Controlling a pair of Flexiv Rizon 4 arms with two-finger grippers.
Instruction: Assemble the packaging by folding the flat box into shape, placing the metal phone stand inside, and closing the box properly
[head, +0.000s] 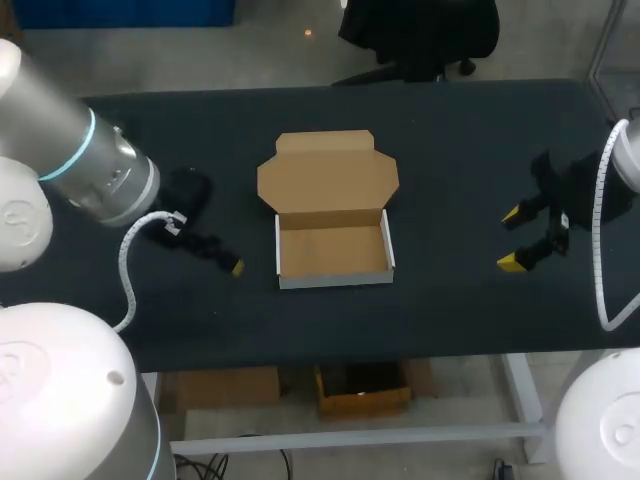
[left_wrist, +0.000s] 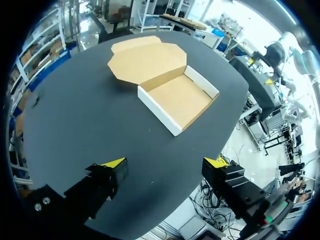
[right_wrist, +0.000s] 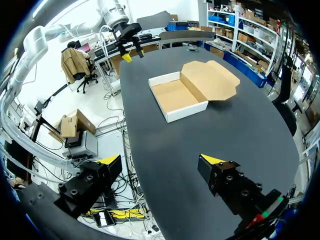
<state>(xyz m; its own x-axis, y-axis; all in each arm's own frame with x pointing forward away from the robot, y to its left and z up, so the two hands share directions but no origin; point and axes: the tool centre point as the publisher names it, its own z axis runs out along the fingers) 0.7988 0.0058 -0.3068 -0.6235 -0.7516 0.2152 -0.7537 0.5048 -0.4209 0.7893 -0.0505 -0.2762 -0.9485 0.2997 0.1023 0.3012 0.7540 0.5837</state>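
Closest in are the robot's two hands, each with two black fingers tipped in yellow. Over the near left part of the flat black tabletop (head: 450, 150), the left hand (left_wrist: 165, 162) hangs with its fingers spread wide and nothing between them. The right hand (head: 511, 238) sits near the tabletop's right edge, likewise spread and empty.

Between them, well apart from both, one shallow rectangular cardboard box (head: 333, 250), white outside and brown inside, rests in the middle of the tabletop. It is already folded into a tray and opens upward. Its long axis runs from side to side, along the line from one hand to the other. Its single brown lid flap (head: 328, 178) is hinged on the far long wall and lies back flat on the tabletop, pointing away from the robot, with its tabs splayed out.
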